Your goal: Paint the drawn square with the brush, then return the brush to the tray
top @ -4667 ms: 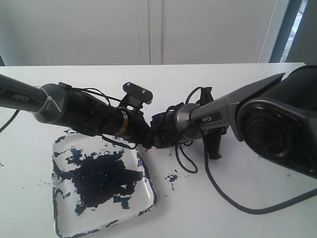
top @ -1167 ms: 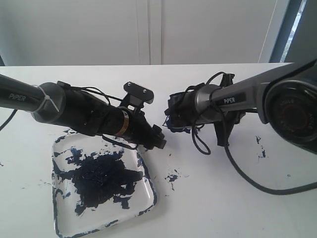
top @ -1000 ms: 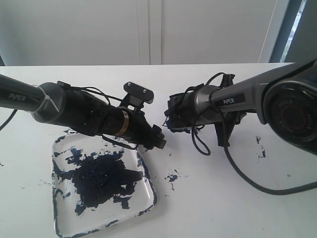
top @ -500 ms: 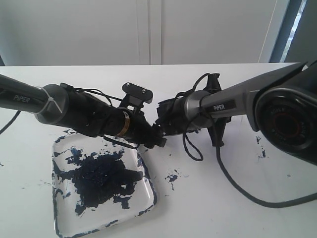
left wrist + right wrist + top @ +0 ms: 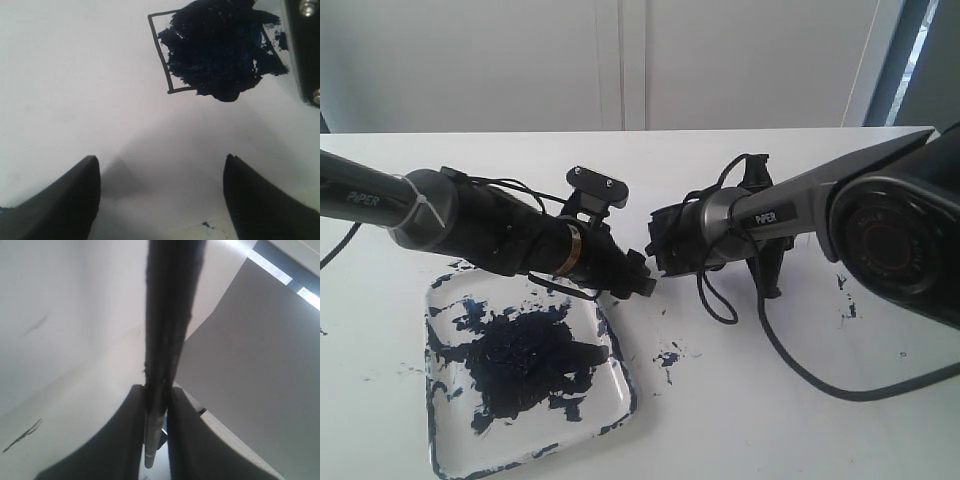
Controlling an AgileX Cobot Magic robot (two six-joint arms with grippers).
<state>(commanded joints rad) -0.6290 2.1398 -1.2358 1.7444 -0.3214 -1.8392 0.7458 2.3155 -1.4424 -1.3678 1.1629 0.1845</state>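
The brush (image 5: 170, 315) runs as a dark handle straight out between the fingers of my right gripper (image 5: 156, 395), which is shut on it. In the exterior view that right gripper (image 5: 657, 248) hangs at the table's middle, close to my left gripper (image 5: 642, 278); the brush cannot be made out there. The drawn square (image 5: 215, 50), smeared thick with dark blue paint, lies just ahead of my left gripper (image 5: 160, 195), which is open and holds nothing. The exterior view hides the square behind the arms. The tray (image 5: 625, 385) with its blue-black blotch sits at the front left, under the left arm.
Small paint splatters (image 5: 667, 357) mark the white table beside the tray, with more of them (image 5: 845, 300) at the right. A black cable (image 5: 800, 385) loops over the table from the right arm. A white wall stands behind the table.
My right gripper with the brush drew back a little to the right, away from the left gripper, and rose slightly. The left arm stayed put.
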